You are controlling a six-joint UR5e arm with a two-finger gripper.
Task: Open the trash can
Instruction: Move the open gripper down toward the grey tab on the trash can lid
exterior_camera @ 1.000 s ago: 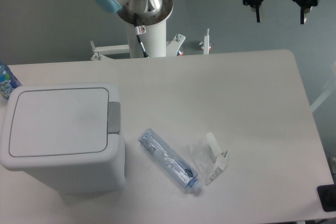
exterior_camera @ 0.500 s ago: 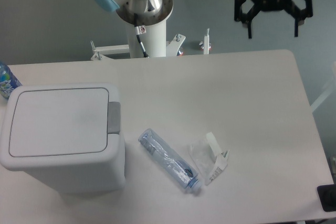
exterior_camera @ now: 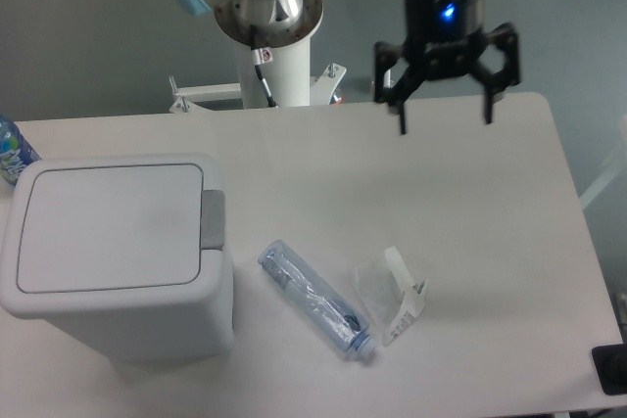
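At table's left, lidded trash can (exterior_camera: 113, 252) points its tab rightward; hand (exterior_camera: 446, 122) hangs spread, empty.

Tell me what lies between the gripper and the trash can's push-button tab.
Only bare table in the fixed camera view. The gripper hangs open; the trash can tab is unobstructed. The clear bottle lies below that line.
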